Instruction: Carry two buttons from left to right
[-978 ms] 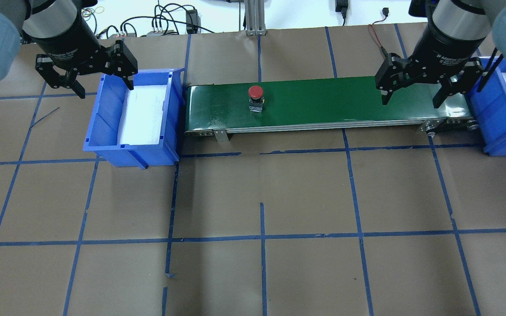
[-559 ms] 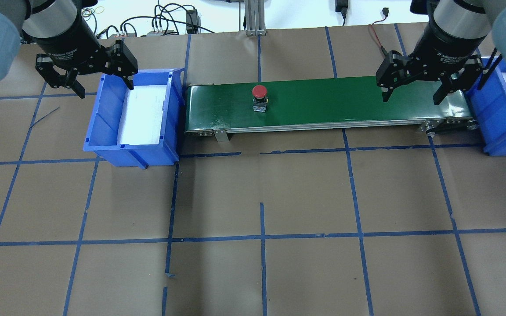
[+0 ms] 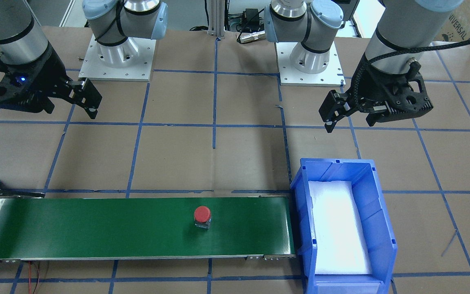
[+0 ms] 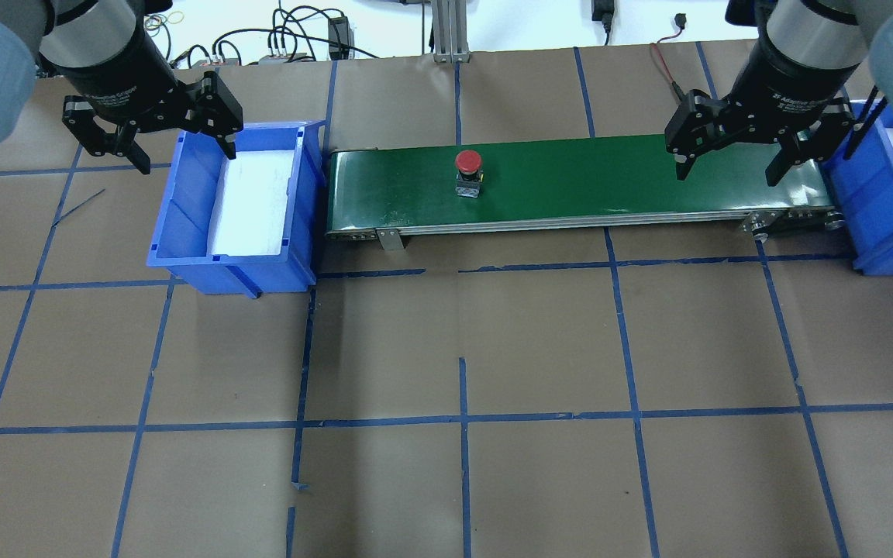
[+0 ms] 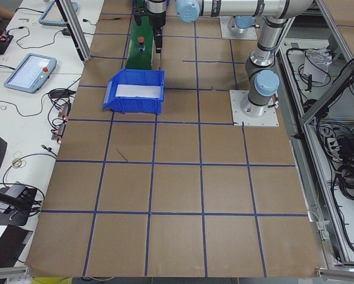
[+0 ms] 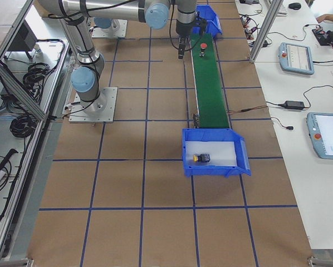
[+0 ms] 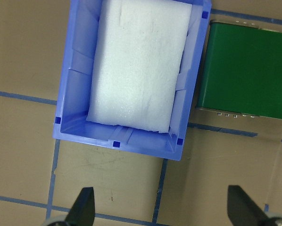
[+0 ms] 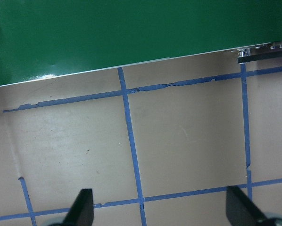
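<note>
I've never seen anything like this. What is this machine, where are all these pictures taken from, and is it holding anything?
This is a robot with two arms at a table; each arm ends in a two-fingered pincer. Two pictures look down on the table, one from behind the robot and one from across it. Two look along the table from either end, and two come from cameras on the wrists. The left pincer and the right pincer are both open and hold nothing. On the table lies a green belt with a red button standing on it. At the belt's end on the robot's left is a blue bin holding only white foam. At the other end, a second blue bin holds a yellow button.
</note>
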`<move>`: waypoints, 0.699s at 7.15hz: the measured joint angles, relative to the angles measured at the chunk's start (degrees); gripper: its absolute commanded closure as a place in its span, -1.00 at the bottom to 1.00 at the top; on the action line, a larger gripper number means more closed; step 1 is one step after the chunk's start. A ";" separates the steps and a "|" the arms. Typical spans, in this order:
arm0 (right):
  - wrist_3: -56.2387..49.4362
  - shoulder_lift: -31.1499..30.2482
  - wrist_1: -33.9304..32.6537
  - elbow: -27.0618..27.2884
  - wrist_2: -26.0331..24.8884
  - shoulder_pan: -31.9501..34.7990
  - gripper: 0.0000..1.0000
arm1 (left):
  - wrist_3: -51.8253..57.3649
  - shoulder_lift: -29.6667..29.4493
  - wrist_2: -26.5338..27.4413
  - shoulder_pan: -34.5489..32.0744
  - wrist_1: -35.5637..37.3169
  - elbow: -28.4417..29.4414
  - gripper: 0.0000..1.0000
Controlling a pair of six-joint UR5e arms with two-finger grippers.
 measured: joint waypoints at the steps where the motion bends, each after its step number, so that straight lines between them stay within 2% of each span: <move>1: 0.03 -0.03 -0.01 -0.01 0.05 0.06 -1.00 | 0.00 0.01 0.00 0.04 -0.04 -0.03 -1.00; 5: 0.00 0.01 -0.04 -0.02 0.21 0.17 -1.00 | 0.00 0.05 0.00 0.10 0.14 -0.46 -1.00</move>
